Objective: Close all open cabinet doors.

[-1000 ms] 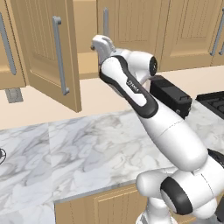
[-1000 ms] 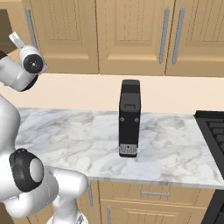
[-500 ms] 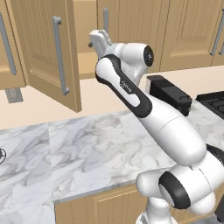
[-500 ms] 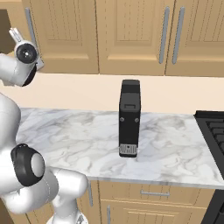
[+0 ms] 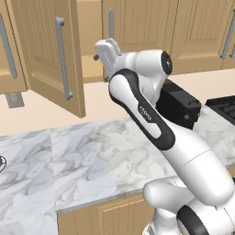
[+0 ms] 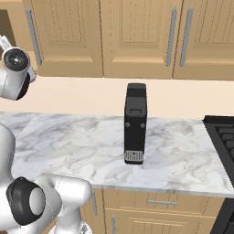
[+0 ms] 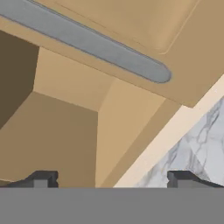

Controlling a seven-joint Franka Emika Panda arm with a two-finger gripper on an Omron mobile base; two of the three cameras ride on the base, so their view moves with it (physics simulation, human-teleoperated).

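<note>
- Since the earlier frames my wrist has drawn back, away from the cabinet opening; base unmoved.
- Open cabinet door [image 5: 48, 55] stands at left, swung well out over the marble counter [image 5: 82, 156], bar handle [image 5: 63, 57] facing me.
- My gripper [image 5: 102, 51] sits just right of that door, at the opening's lower edge; in the hand view the fingertips [image 7: 41, 179] stand spread, nothing between them.
- Judgement: door is rigid, light on its hinge, smooth-faced; a push on the panel near the handle edge should do.
- Black appliance [image 6: 135, 122] stands clear at right, under shut doors [image 6: 137, 36].
</note>
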